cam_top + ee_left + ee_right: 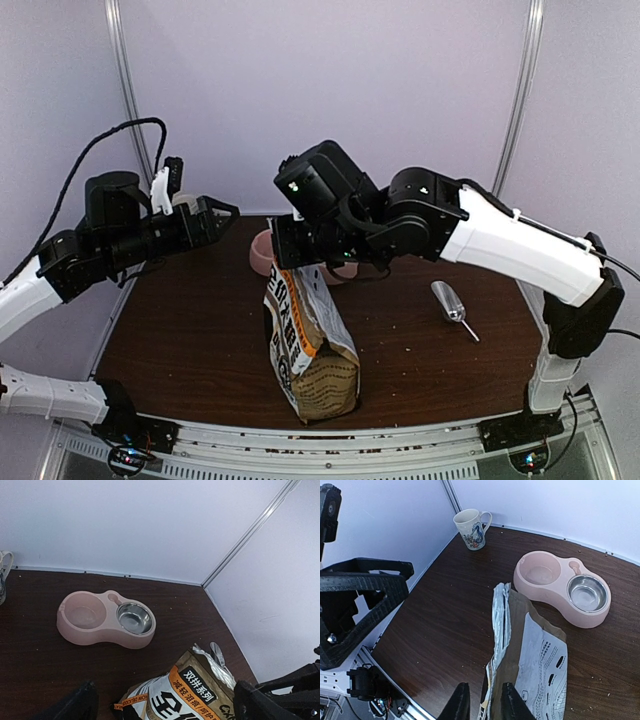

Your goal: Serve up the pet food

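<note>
The pet food is hidden; no kibble shows in the pink double bowl [95, 636], whose pink well and steel cup look empty in both wrist views [555, 596]. The tan paper bag [312, 345] stands tilted at the table's middle front. My right gripper [292, 262] is at its top, and its fingers are closing on the bag's opened top edge [501, 630] in the right wrist view [485, 702]. My left gripper [222, 213] hangs open in the air at the left, wide apart above the bag [200, 690] in its own view [165, 702].
A metal scoop [450, 300] lies on the brown table right of the bag. A white printed mug [472, 527] stands in the far left corner. The bowl [262, 250] sits behind the bag near the back wall. Small crumbs dot the table.
</note>
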Controlling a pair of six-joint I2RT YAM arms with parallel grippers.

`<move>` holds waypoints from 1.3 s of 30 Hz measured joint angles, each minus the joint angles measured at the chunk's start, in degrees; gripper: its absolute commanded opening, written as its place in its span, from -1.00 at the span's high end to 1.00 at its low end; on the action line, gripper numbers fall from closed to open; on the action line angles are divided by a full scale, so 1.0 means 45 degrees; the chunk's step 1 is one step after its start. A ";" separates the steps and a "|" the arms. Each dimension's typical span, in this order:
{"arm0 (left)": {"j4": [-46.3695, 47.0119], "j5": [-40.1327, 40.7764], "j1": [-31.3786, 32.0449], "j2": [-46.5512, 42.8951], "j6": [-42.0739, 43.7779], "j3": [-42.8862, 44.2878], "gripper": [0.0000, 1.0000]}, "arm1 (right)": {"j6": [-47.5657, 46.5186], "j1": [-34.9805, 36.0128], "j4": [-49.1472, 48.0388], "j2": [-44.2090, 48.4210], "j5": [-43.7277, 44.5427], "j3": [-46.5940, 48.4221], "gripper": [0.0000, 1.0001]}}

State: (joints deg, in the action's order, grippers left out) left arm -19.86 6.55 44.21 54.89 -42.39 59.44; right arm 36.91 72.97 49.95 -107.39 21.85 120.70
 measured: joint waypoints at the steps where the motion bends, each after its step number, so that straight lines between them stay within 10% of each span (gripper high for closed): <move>1: -0.0083 -0.0015 -0.0039 0.0102 0.0180 0.0199 -0.94 | -0.0039 -0.0034 0.0010 -0.0053 -0.0005 0.0044 0.59; 39: -0.0942 -0.1025 -0.0670 0.1525 0.1268 0.1511 -0.95 | 0.0112 -0.0461 0.0563 -0.0714 -0.0287 0.0622 1.00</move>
State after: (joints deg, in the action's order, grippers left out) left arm -24.10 1.93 41.19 61.76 -36.69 66.24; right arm 37.41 70.89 52.49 -110.61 20.56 123.50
